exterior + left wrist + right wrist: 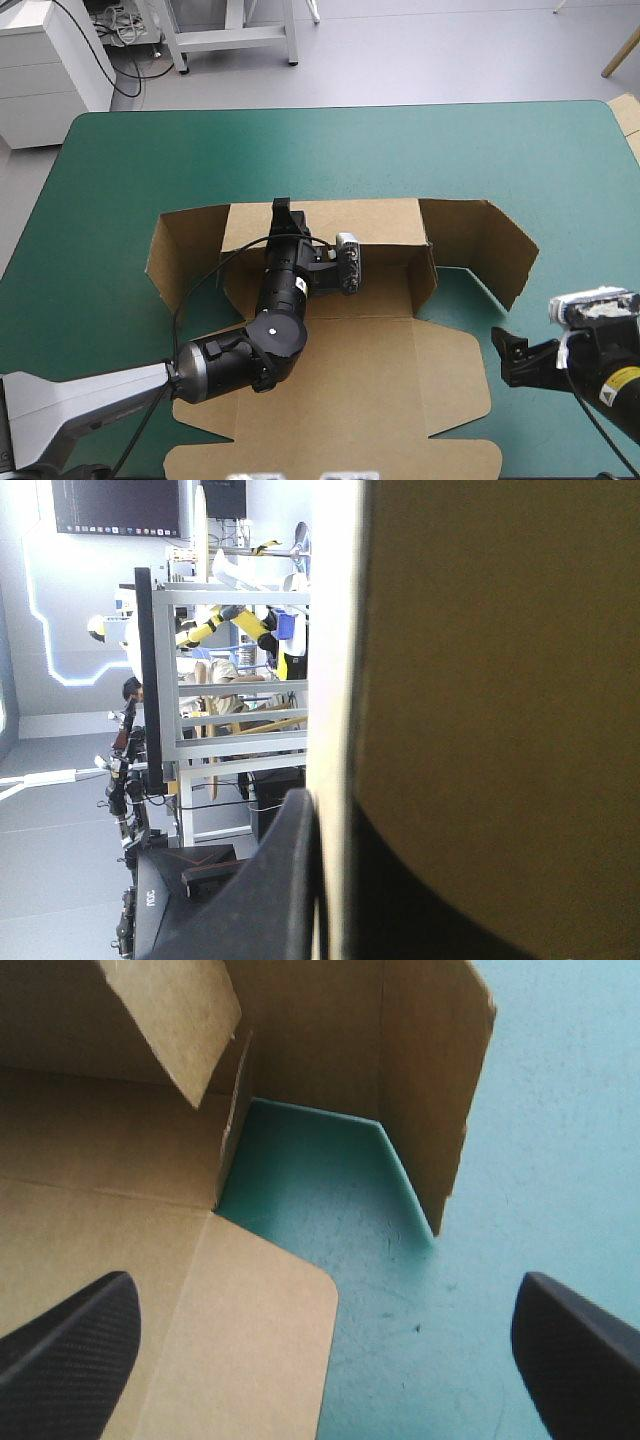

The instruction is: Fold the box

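Two tools, two different states. The left tool (284,212) is clamped on the top edge of the far wall (375,222) of the box (380,370), at about 12 o'clock from the box's middle in the high view. Its wrist view shows the grip: one black finger (285,890) lies against one face of the board, a dark curved shape lies on the other, and the board's pale edge runs between them. The right tool (512,352) is spread wide off the box's 4 o'clock corner, over the teal-green desk (120,180). Its wrist view shows a rounded flap (260,1340) lying flat ahead of it and an upright side wing (430,1070) beyond. Only the high view shows the whole sheet: it sits mid-desk with the far wall and both wings raised and the lid flat toward 6 o'clock.
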Tool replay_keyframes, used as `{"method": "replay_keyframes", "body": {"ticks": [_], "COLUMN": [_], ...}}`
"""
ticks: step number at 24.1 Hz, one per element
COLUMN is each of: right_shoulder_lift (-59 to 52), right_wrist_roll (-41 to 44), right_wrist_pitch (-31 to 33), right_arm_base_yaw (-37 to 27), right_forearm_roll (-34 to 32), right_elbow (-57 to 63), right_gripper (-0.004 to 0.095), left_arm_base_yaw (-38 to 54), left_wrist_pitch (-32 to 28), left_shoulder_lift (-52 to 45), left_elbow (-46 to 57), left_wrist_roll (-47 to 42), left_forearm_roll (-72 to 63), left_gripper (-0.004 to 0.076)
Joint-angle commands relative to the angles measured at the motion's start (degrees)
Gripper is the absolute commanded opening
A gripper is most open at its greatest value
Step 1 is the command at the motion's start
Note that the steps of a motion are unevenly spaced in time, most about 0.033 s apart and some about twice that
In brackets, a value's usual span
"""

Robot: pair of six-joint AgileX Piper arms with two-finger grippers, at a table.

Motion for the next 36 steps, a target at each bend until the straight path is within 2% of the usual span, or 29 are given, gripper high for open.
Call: {"method": "replay_keyframes", "body": {"ticks": [1, 4, 7, 10, 14, 16, 20, 25, 32, 36], "right_shoulder_lift": [6.39, 12.83, 24.4, 32.42, 46.23, 52.04, 61.12, 64.98, 64.76, 64.02], "right_wrist_roll": [1.42, 3.37, 4.78, 4.33, 2.64, -0.21, -7.77, -11.51, -13.08, -13.43], "right_wrist_pitch": [-6.62, -6.62, -6.5, -4.98, 3.91, 7.09, 14.35, 15.24, 15.24, 15.24], "right_arm_base_yaw": [-0.19, -0.19, -0.19, -0.19, -1.02, -4.38, -13.97, -17.42, -17.42, -17.42], "right_forearm_roll": [-1.23, -3.77, -7.77, -7.78, -7.8, -3.76, 12.68, 21.57, 22.61, 22.19], "right_elbow": [-6.88, -13.1, -24.36, -33.41, -46.63, -51.95, -58.73, -59.03, -58.84, -54.76], "right_gripper": [0.093, 0.093, 0.0929, 0.093, 0.0929, 0.0929, 0.0929, 0.0929, 0.0929, 0.0928], "left_arm_base_yaw": [-0.53, -0.53, -0.53, -0.53, -0.53, -0.53, -0.53, -0.53, -0.53, -0.53], "left_wrist_pitch": [2.22, 2.22, 2.22, 2.22, 2.22, 2.22, 2.22, 2.22, 2.22, 2.22], "left_shoulder_lift": [-2.0, -2.0, -2.0, -2.0, -2.0, -2.0, -2.0, -2.0, -2.0, -2.0], "left_elbow": [-1.2, -1.2, -1.2, -1.2, -1.2, -1.2, -1.2, -1.2, -1.2, -1.2], "left_wrist_roll": [-1.16, -1.16, -0.86, -0.86, -0.86, -0.96, -0.96, -0.96, -0.96, -0.96], "left_forearm_roll": [2.61, 2.61, 2.1, 1.98, 1.75, 1.62, 1.62, 1.62, 1.62, 1.62], "left_gripper": [-0.0008, -0.0008, -0.0008, -0.0008, -0.0008, -0.0008, -0.0008, -0.0008, -0.0008, -0.0008]}}
